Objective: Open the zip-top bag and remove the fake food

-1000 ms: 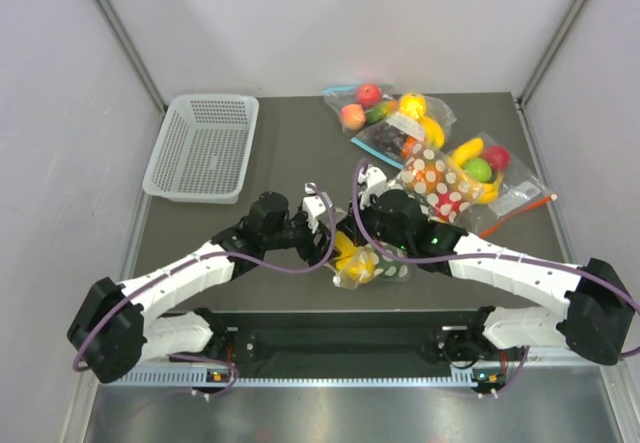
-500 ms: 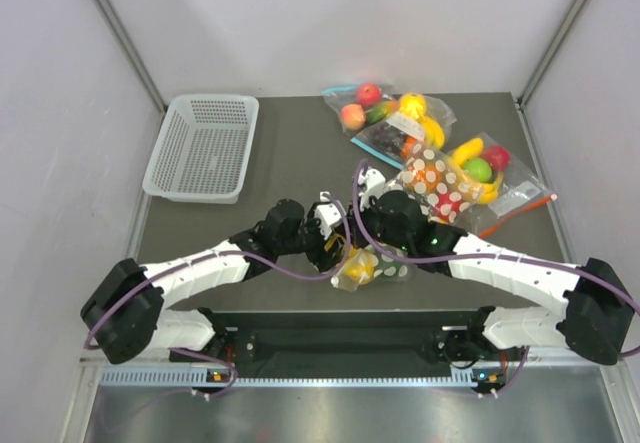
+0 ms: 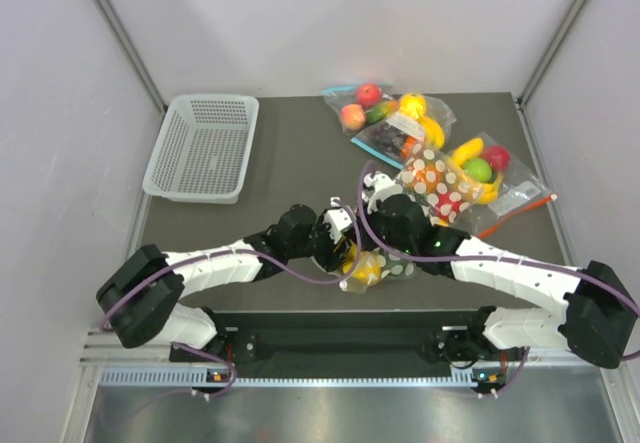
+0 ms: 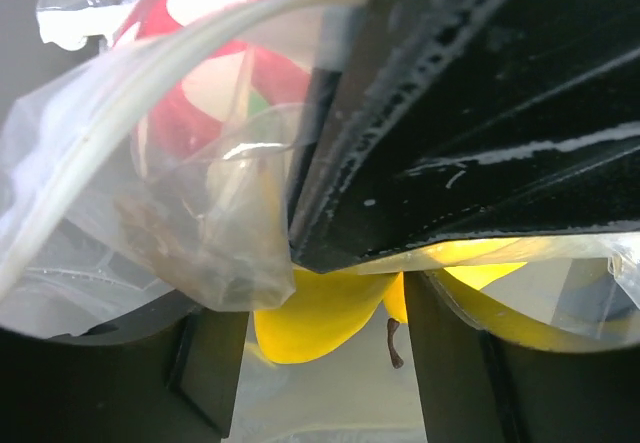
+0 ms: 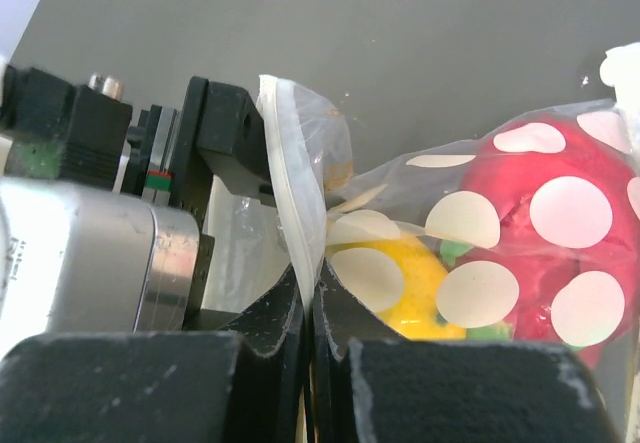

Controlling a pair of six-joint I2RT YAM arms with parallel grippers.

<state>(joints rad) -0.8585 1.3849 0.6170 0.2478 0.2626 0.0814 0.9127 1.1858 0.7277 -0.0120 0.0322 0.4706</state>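
1. Dark-grey table (image 3: 290, 163) fills the top view; the zip-top bag (image 3: 388, 269) lies at its 6 o'clock edge, between the two wrists.
2. Left arm (image 3: 215, 263) has swung in from 8 o'clock since a second ago: its shoulder sits further up and right, and its wrist has closed in on the bag. Right arm (image 3: 510, 275) reaches in from 4 o'clock, almost where it was.
3. White mesh basket (image 3: 200, 148) sits at 10 o'clock, unmoved.
4. Other bags of toy fruit (image 3: 440, 153) are heaped at 1 to 2 o'clock, unmoved.
5. Polka-dotted film of the zip-top bag has shifted slightly towards 3 o'clock. Its white zip strip (image 5: 295, 183) stands upright in the right wrist view.
6. Right gripper (image 5: 312, 303) has its fingers pressed together on the bag's lip, just below that strip.
7. Left gripper (image 4: 325, 363) has its fingers spread, with bag film and yellow fruit showing in the gap. One of its black fingers (image 5: 225, 128) sits just beside the lip, at the 9 o'clock side of the strip.
8. Fake food (image 3: 360, 268) is inside the bag: yellow pieces nearest the mouth, and a red piece (image 5: 560, 213) behind the white dots.
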